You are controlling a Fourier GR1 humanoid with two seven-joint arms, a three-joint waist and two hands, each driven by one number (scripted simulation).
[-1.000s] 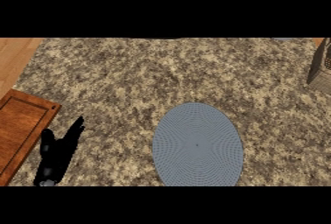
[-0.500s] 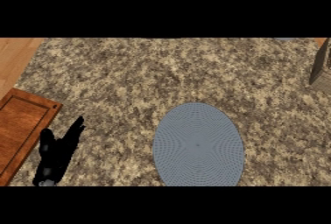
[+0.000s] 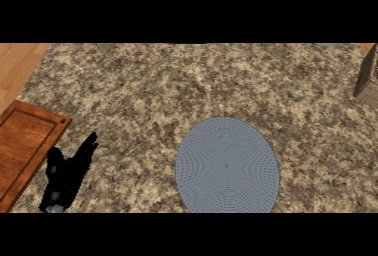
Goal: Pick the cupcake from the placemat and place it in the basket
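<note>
While the left hand (image 3: 68, 172) rests open and empty at near left, the blue placemat (image 3: 227, 166) lies bare; no cupcake visible, basket (image 3: 367, 75) barely showing at far right, right hand unseen.

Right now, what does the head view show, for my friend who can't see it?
A blue oval placemat lies bare on a speckled counter. The left hand rests open at lower left beside a wooden panel; a basket edge peeks in at upper right.

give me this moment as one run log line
left hand: open, resting lower left | right hand: not in view | placemat: bare | cupcake: not visible | basket: right edge
</note>
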